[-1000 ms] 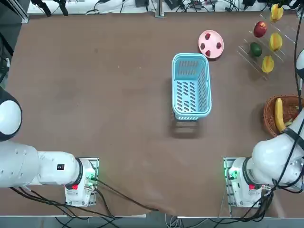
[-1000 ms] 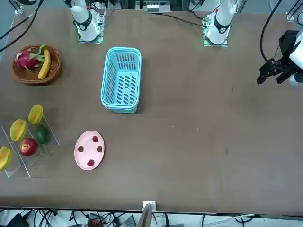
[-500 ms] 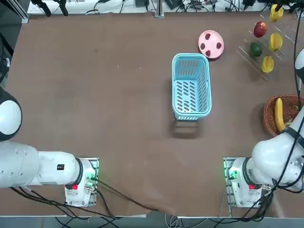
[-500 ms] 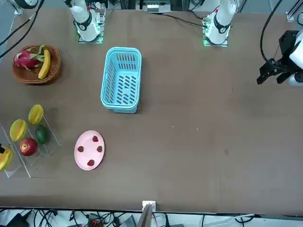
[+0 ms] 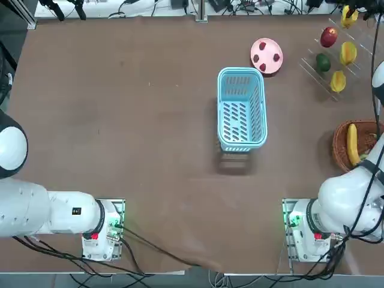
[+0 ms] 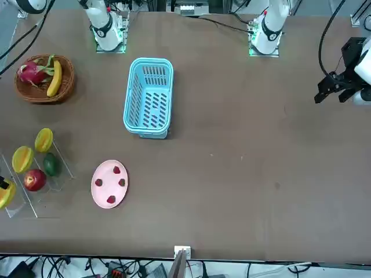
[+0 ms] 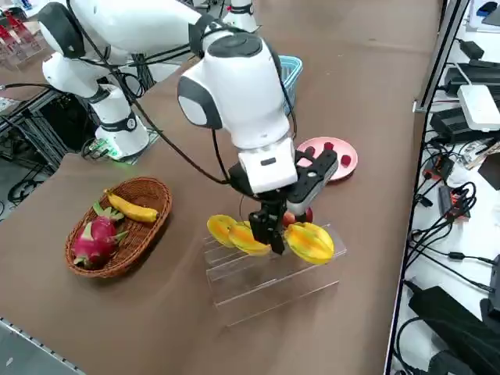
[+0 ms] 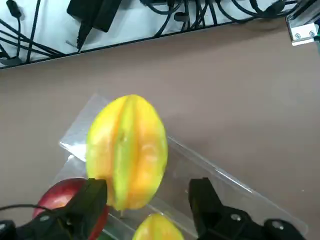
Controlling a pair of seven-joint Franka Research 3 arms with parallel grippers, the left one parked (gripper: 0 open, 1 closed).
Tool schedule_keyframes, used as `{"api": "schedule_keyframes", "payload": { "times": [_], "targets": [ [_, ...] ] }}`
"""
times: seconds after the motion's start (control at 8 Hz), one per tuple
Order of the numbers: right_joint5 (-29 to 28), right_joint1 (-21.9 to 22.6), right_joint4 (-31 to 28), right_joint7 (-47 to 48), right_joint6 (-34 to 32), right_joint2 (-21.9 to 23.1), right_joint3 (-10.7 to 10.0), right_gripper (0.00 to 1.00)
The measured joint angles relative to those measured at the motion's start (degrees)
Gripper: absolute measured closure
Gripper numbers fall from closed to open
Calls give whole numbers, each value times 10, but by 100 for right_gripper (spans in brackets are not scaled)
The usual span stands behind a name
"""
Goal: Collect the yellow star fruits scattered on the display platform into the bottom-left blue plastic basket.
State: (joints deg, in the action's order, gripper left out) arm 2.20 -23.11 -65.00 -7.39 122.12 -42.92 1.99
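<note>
Your right gripper (image 8: 147,197) is hanging over the far end of the display platform (image 7: 273,281), fingers pointing down and spread wide. Nothing's in them. Check the wrist view: the two dark fingers (image 8: 205,202) sit either side of the lower tip of one star fruit (image 8: 126,151), with daylight between the pads and the fruit, so you can't call it a grip. From the right side view the fingertips come down between two of the fruits on the clear stand, and whether they brush either one I can't tell.

Relative to the gripper: that end star fruit (image 7: 310,242) is right at the fingers on the outer side. A second star fruit (image 7: 248,237) is just beside them on the other side, and the third star fruit (image 7: 221,227) is one further along the same step. A red apple (image 8: 67,192) sits just behind the fingers on the stand, and in the top view you can see a green fruit (image 5: 323,62) next to it.

The blue plastic basket (image 5: 241,109) is well apart from the gripper, out toward the middle of the table, with no fruit in it. A pink plate (image 5: 266,55) with a few small red bits lies between the basket and the stand. The wicker basket (image 7: 117,226) with a banana (image 7: 131,208) and a dragon fruit (image 7: 94,238) sits back toward your arm's base side.
</note>
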Motion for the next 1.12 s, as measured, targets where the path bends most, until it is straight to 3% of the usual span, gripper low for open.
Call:
{"api": "schedule_keyframes", "payload": {
  "times": [0.12,0.38,0.75,1.12],
  "targets": [
    [0,-1,0,0,4,-2,2,4],
    [-1,0,0,0,6,-3,11,19],
    [-1,0,5,0,7,-3,15,78],
    [-2,0,7,0,-2,-3,16,82]
  ]
}}
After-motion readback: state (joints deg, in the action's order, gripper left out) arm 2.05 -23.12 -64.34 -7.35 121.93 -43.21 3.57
